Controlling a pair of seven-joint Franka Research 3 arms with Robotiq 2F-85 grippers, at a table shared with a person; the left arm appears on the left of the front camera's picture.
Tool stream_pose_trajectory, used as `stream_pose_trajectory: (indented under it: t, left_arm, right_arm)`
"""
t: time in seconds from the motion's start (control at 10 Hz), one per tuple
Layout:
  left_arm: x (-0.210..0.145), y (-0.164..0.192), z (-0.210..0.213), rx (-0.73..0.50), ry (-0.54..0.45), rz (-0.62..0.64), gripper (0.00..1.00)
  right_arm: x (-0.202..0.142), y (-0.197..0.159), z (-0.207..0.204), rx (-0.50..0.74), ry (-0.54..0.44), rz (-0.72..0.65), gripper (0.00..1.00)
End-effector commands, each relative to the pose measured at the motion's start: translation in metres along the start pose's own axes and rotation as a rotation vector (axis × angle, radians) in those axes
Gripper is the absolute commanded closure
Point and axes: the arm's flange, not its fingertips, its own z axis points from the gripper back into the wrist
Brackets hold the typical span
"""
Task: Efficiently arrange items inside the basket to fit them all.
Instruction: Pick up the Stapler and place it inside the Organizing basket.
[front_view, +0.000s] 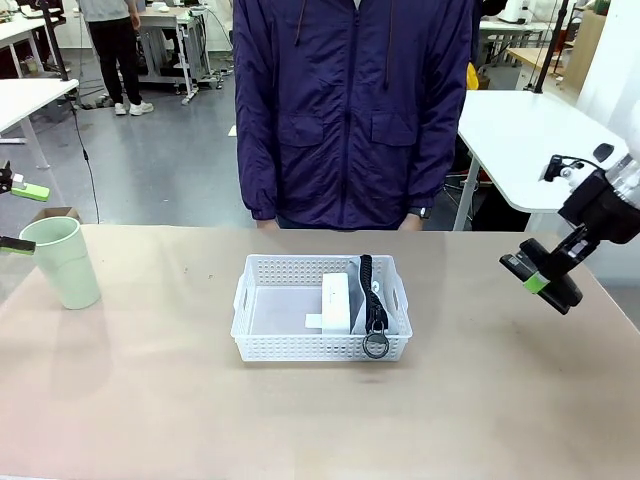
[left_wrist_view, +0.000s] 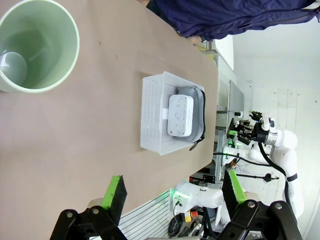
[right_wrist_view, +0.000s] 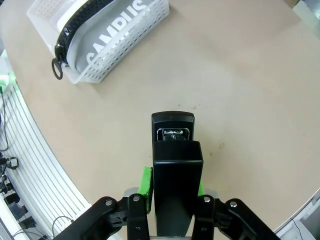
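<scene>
The white lattice basket (front_view: 300, 347) sits mid-table, holding the white power strip and the grey "CAMPUS" pouch (front_view: 358, 290), both on edge in its right half. The pouch's black strap and ring (front_view: 376, 345) hang over the front rim. The pale green cup (front_view: 62, 262) stands upright and empty at the table's left. My left gripper (front_view: 22, 218) is open beside the cup's rim, apart from it. Off to the right, my right gripper (front_view: 540, 278) is shut on the black stapler (right_wrist_view: 172, 150), held above the table. The left wrist view shows the cup (left_wrist_view: 37, 45), basket (left_wrist_view: 152, 100) and power strip.
The basket's left half is bare floor. A person in a dark blue jacket (front_view: 350, 110) stands at the far edge, hands by the sides. Beige tabletop (front_view: 150, 400) spreads wide around the basket. In the right wrist view the pouch (right_wrist_view: 95, 37) and basket (right_wrist_view: 47, 7) lie far ahead.
</scene>
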Motion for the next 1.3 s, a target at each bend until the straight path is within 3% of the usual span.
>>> stream_pose_trajectory:
  t: [0.0,0.3,0.4,0.7,0.9,1.2]
  left_arm:
    - [-0.002,-0.001,0.002,0.009,0.013,0.007,0.0]
    - [-0.002,-0.001,0.002,0.009,0.013,0.007,0.0]
    - [-0.002,-0.001,0.002,0.009,0.013,0.007,0.0]
    - [-0.002,-0.001,0.002,0.009,0.013,0.007,0.0]
    - [-0.002,-0.001,0.002,0.009,0.013,0.007,0.0]
    - [-0.002,-0.001,0.002,0.009,0.013,0.007,0.0]
  right_arm:
    - [0.007,0.015,-0.001,0.056,-0.058,-0.074,0.63]
    - [0.052,0.122,0.008,-0.058,-0.101,0.005,0.63]
    - [0.071,0.158,0.006,-0.043,-0.116,0.019,0.63]
    - [0.139,0.252,-0.035,-0.058,-0.087,-0.007,0.63]
    - [0.182,0.288,-0.069,-0.109,-0.086,-0.036,0.63]
    - [0.235,0.296,-0.119,-0.153,-0.082,-0.009,0.63]
